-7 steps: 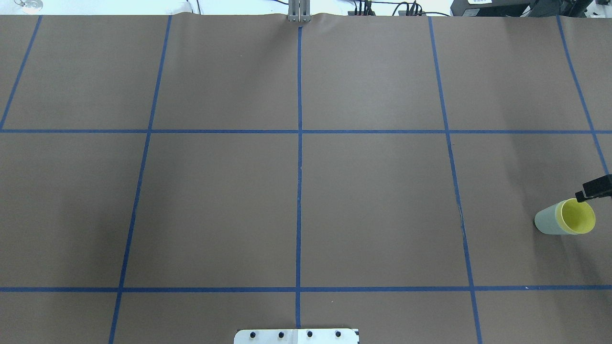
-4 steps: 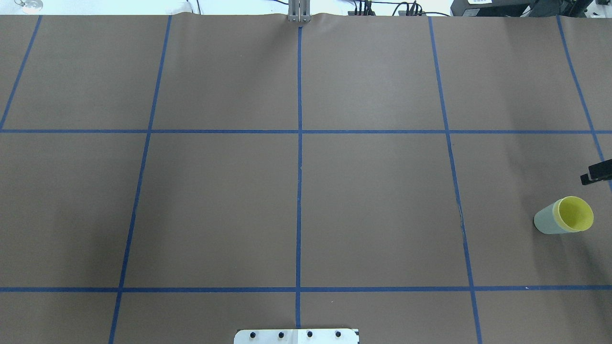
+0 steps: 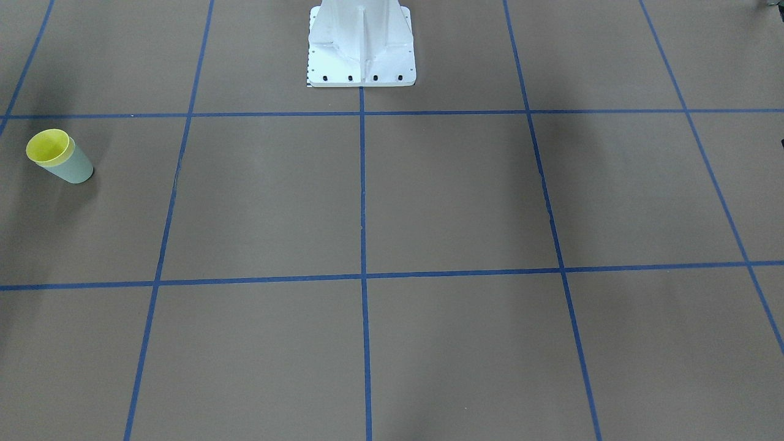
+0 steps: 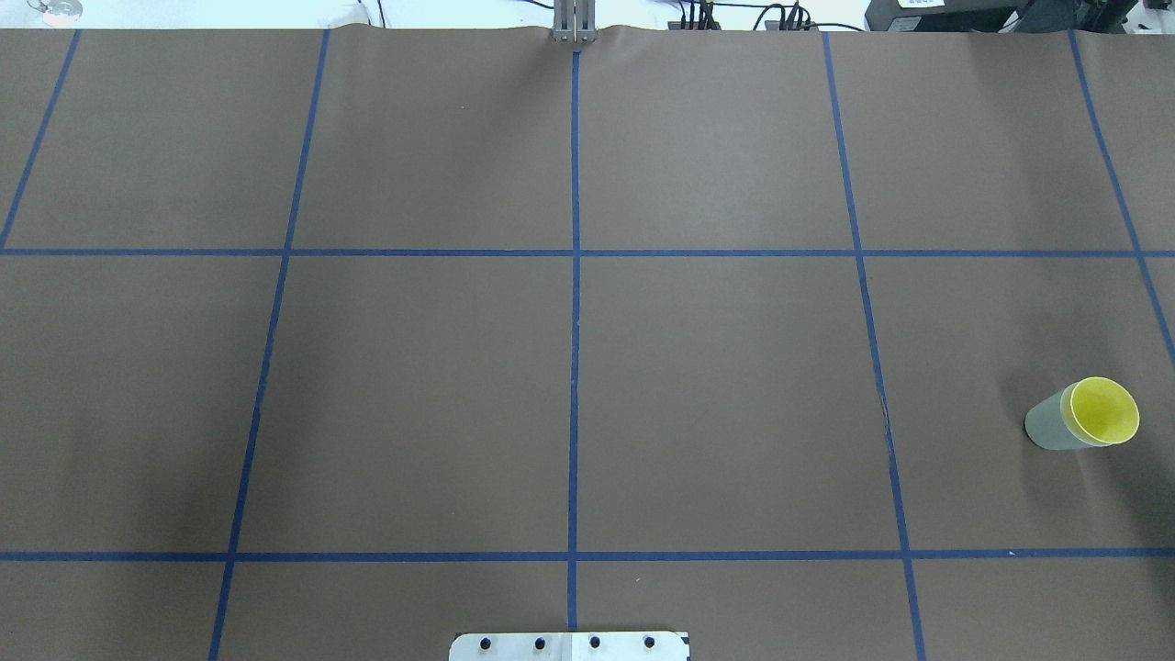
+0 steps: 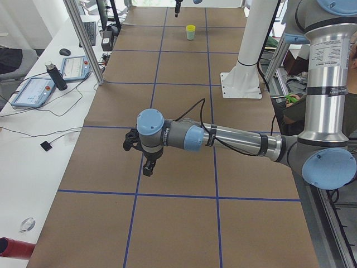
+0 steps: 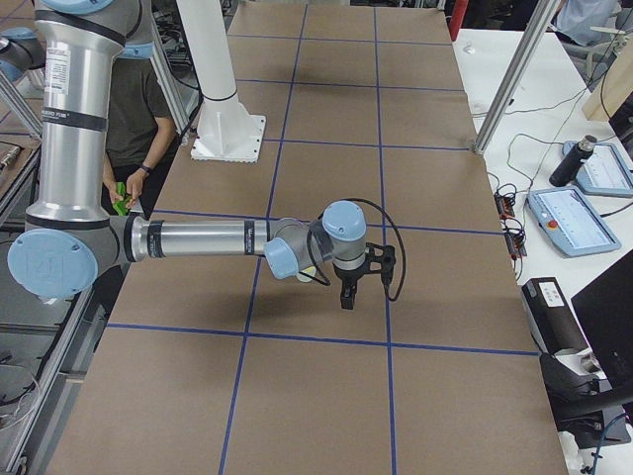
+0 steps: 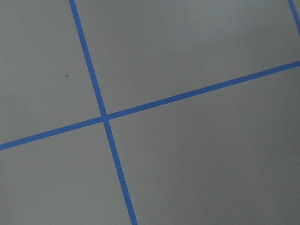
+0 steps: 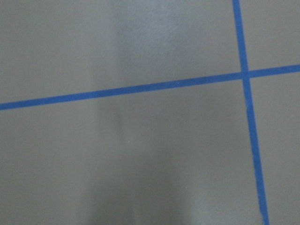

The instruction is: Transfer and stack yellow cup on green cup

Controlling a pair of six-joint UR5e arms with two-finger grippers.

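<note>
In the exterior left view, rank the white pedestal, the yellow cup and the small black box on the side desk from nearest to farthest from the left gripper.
1. small black box, on the side desk beside the left gripper.
2. white pedestal, midway along, on the robot's side.
3. yellow cup, at the far end.

Smooth, faintly glossy plastic yellow cup, smooth matt plastic green cup, matt brown paper-like table cover, slightly shiny blue tape lines, white painted metal robot base, satin silver metal arm tubes, glossy blue plastic joint caps
</note>
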